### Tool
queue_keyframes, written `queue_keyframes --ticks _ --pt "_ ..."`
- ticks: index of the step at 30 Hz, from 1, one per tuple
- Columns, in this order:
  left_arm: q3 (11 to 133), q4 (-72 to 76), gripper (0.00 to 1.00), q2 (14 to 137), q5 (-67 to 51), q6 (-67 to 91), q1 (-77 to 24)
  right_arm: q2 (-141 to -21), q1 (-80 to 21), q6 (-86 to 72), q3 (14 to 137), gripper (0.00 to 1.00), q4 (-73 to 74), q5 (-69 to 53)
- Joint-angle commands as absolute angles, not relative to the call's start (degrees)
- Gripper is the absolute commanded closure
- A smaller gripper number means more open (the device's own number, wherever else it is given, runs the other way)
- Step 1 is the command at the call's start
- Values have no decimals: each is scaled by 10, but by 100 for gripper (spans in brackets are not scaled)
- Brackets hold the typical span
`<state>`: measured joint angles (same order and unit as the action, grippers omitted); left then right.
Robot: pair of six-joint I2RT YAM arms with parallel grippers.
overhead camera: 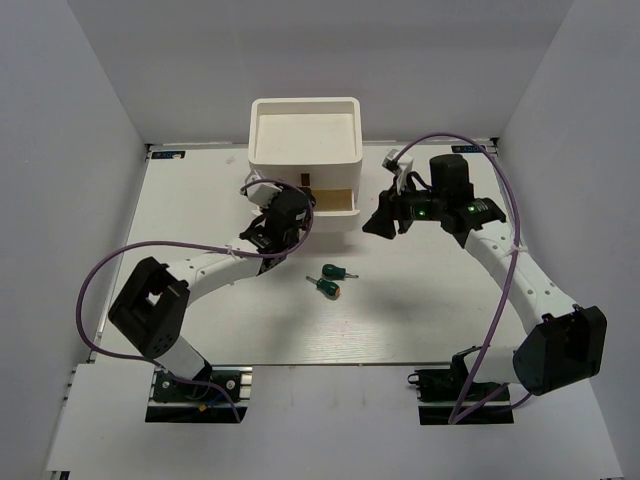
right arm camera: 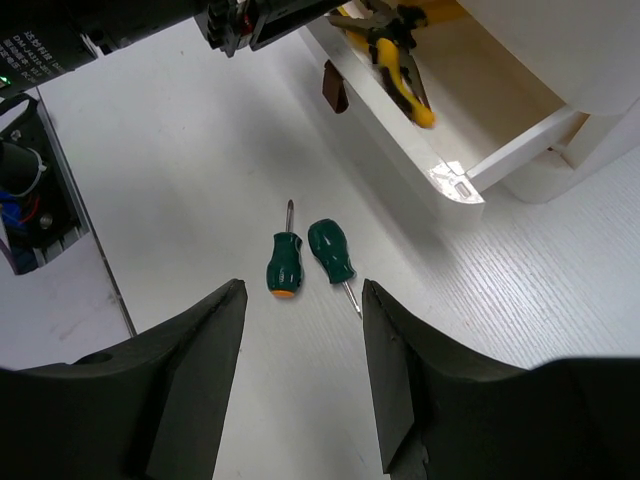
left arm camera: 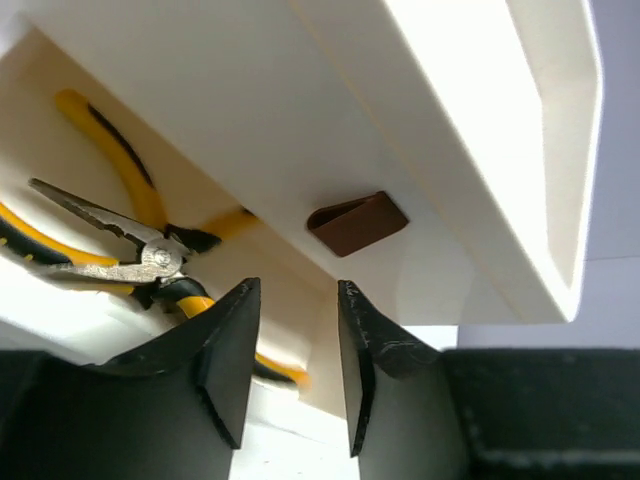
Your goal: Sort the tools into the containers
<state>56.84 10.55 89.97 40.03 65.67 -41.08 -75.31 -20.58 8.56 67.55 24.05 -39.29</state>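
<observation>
Up at twelve o'clock on the worktop: the white organizer, one drawer pulled out, yellow-handled pliers lying inside, sorted by the look of it. At the organizer's seven o'clock, left pincer close to the drawer front and its brown handle, jaws partly spread, gripping nothing; probably placed to nudge that drawer shut. At four o'clock, right pincer half open and empty, aimed down at the two stubby green-handled screwdrivers lying side by side at the organizer's six o'clock, likely next up. Small sticker on the drawer corner, print too tiny to read.
</observation>
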Motion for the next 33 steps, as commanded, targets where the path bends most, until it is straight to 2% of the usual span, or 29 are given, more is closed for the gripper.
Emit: queue_keyframes --ticks 1,6,8,9,10,11,13,14,15,16,18,20,21,22,23,24,26,27,33 --pt "595 105 53 897 404 663 -410 -732 -200 82 666 44 224 -406" --pt "595 105 51 897 399 668 -410 -730 -199 81 664 44 222 -407" --pt "595 105 57 892 394 668 -410 -730 -200 81 664 44 222 -408" --pt "595 111 67 886 385 659 -410 -730 -200 83 664 44 221 -410" --pt "603 111 67 877 380 646 -410 -730 -200 83 664 44 221 -412" --pt "609 111 83 871 371 623 -410 -729 -199 84 664 44 223 -417" --pt "635 92 95 852 323 521 -410 -732 -201 111 663 44 230 -424" --pt "648 70 99 845 303 492 -410 -734 -203 123 661 50 254 -441" --pt "666 46 99 836 259 462 -410 -733 -207 188 655 54 262 -447" --pt "671 -5 99 825 232 394 -410 -734 -208 212 635 67 268 -460" --pt "671 -57 89 787 175 328 -410 -738 -217 295 598 84 266 -457" --pt "657 -131 71 756 168 252 -410 -760 -220 349 585 96 268 -437" --pt "628 -156 49 718 170 245 -410 -766 -224 386 578 96 272 -429" --pt "612 -207 39 697 177 245 -410 -772 -234 413 572 96 269 -420" --pt "582 -233 32 678 202 253 -410 -785 -239 415 568 88 256 -411" --pt "571 -258 21 639 217 265 -410 -788 -251 413 558 88 204 -376" --pt "535 -313 16 600 241 305 -410 -813 -278 407 559 86 171 -329" --pt "521 -322 9 579 241 316 -410 -822 -286 400 563 86 125 -319" --pt "433 -339 9 491 193 386 -410 -910 -359 374 614 89 23 -191"
